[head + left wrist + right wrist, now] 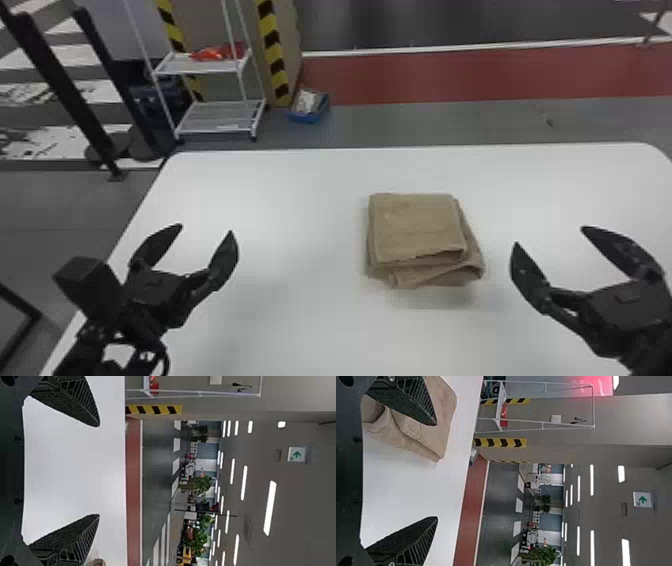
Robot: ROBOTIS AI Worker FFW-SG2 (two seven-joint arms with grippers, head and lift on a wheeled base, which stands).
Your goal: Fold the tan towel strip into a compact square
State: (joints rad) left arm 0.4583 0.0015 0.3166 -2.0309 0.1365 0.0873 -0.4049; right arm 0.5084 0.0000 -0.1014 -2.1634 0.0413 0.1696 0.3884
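Observation:
The tan towel (417, 227) lies folded in a layered, roughly square stack right of the table's middle, its lower layers jutting out unevenly at the near and right sides. My left gripper (206, 229) is open at the table's left, well apart from the towel. To the towel's right, my right gripper (549, 235) stands open with nothing between its fingers. In the left wrist view, the left gripper (99, 470) has a sliver of towel (97, 562) beyond one finger. In the right wrist view, one finger of the right gripper (437, 471) overlaps the towel (443, 415) in the picture.
The white table (280, 200) has rounded far corners. Beyond it on the floor are a white shelf rack (220, 117) and a blue bin (307, 115). Black posts (65, 90) stand past the table's left edge.

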